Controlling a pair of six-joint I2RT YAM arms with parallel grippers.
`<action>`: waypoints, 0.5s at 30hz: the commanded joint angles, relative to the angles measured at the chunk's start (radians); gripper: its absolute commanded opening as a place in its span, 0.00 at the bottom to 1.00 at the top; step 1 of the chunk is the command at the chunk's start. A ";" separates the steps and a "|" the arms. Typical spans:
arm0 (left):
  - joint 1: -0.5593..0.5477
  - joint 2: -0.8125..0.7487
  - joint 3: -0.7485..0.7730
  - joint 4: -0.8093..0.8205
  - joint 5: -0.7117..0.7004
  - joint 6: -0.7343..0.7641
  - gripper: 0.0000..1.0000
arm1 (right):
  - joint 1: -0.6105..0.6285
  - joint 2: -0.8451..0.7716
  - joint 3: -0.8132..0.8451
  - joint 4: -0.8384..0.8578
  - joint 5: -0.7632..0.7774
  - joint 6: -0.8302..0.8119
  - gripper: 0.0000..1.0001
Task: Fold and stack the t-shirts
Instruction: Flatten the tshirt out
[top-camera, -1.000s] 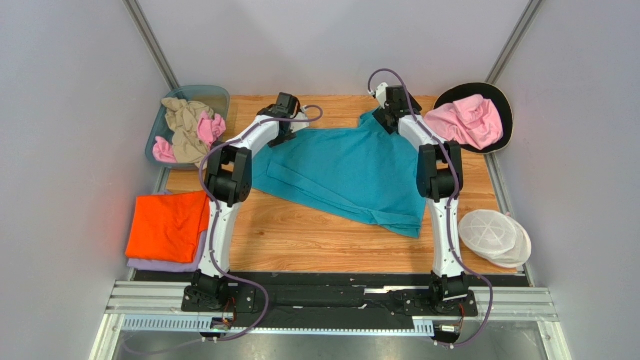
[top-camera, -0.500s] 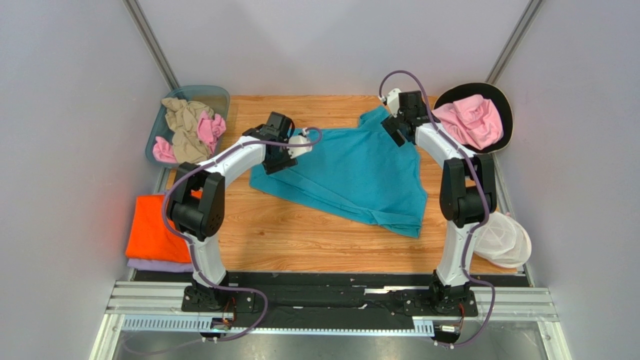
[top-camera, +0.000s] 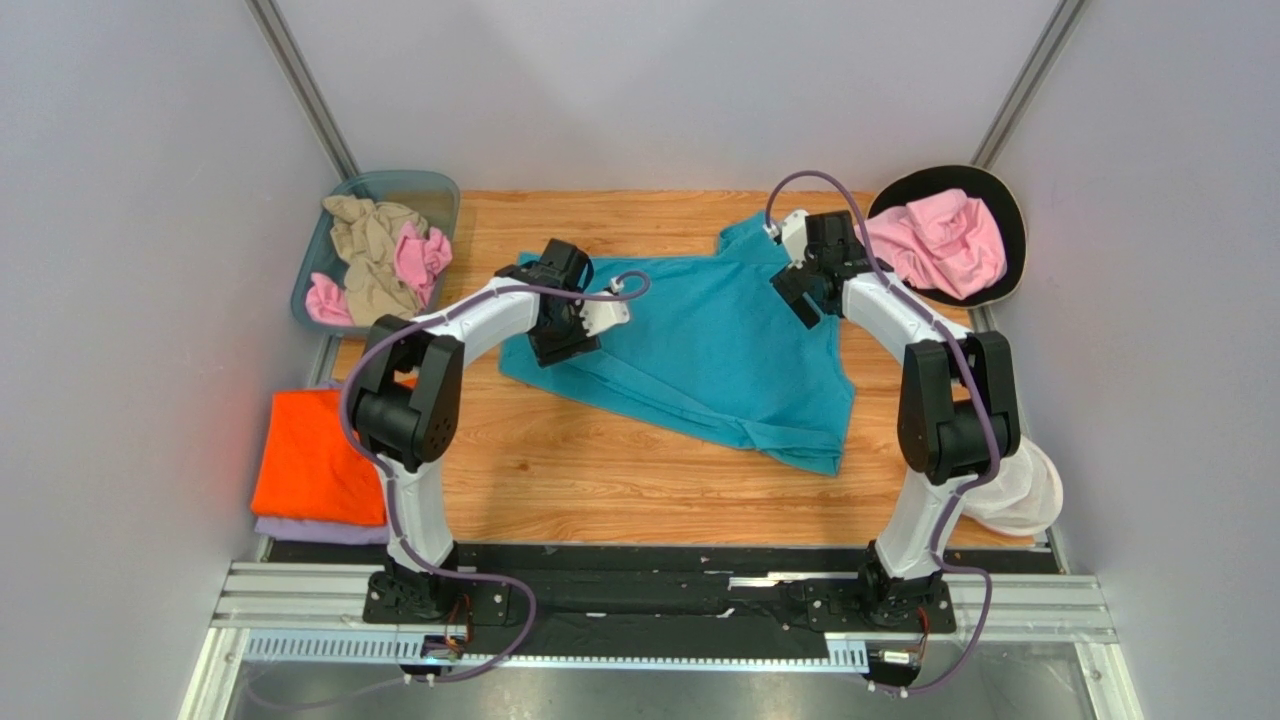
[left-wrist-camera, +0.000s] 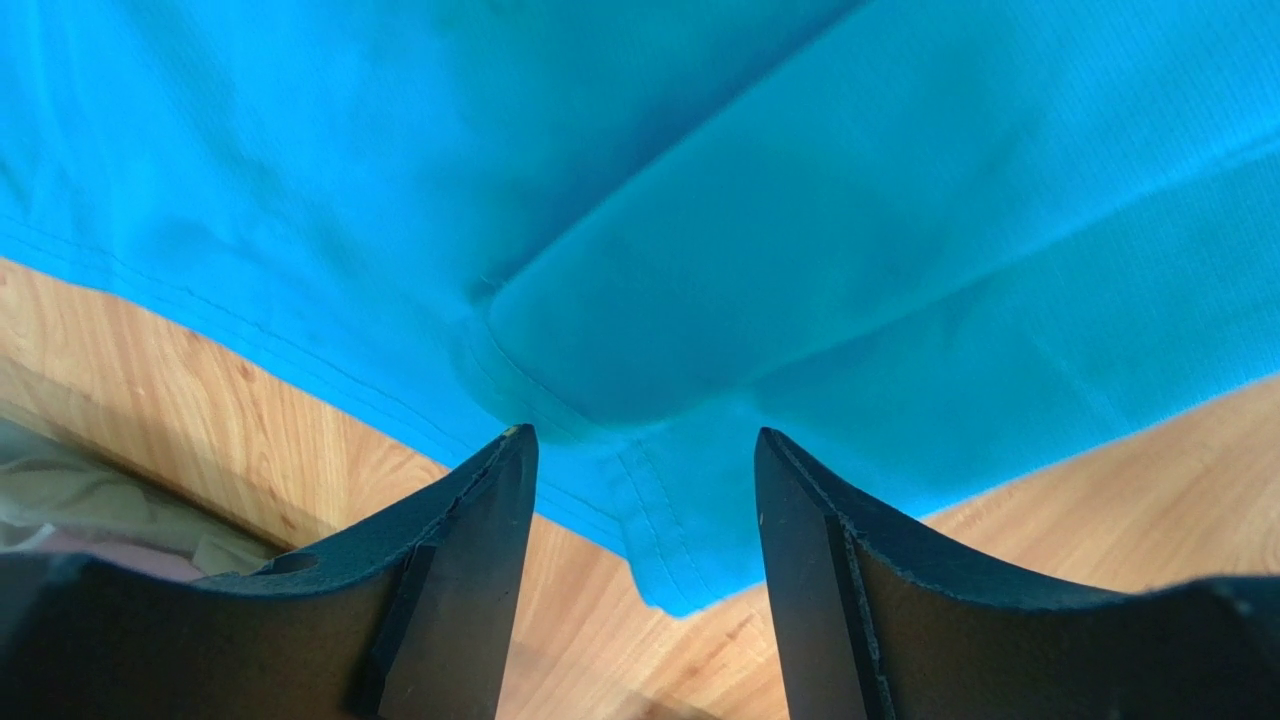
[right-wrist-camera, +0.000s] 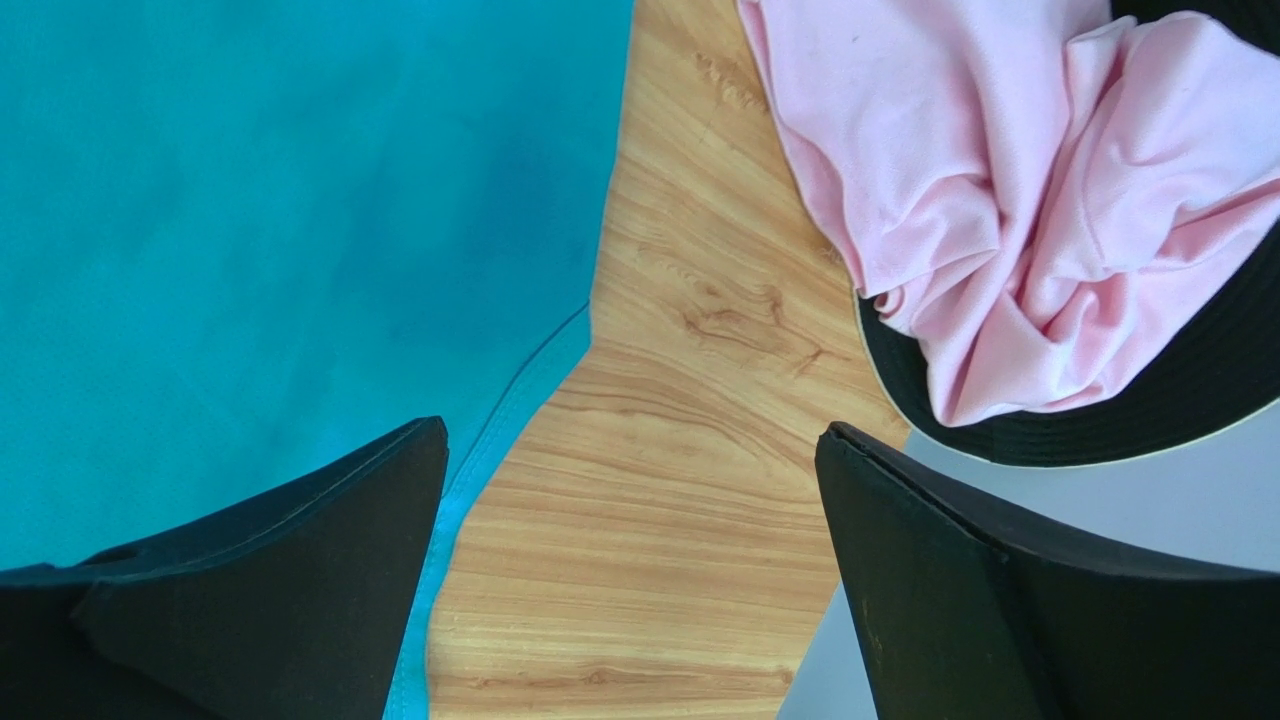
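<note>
We've got the teal t-shirt (top-camera: 706, 338) flat on the surface (top-camera: 601, 480). Left pincer (left-wrist-camera: 643, 438) hangs part-open over its left hem corner, right pincer (right-wrist-camera: 631, 432) gapes wide at its far-right edge, both empty and likely lining up a fold.

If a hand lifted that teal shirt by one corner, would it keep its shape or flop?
Probably flop: the teal t-shirt lies in soft overlapping layers. It looks thin, so likely light, and pushing would probably bunch it.

Lab robot test cell, plain grey walls (top-camera: 135, 225), aluminium base rail (top-camera: 286, 603), wooden tabletop (top-camera: 601, 480)
</note>
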 joint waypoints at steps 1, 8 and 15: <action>0.004 0.029 0.076 -0.014 0.030 0.006 0.63 | 0.003 -0.040 -0.021 0.010 -0.014 0.020 1.00; 0.004 0.070 0.112 -0.029 0.019 0.026 0.58 | 0.005 -0.025 -0.029 0.010 -0.031 0.036 1.00; 0.004 0.093 0.126 -0.045 0.024 0.030 0.57 | 0.003 -0.034 -0.030 0.010 -0.033 0.028 0.99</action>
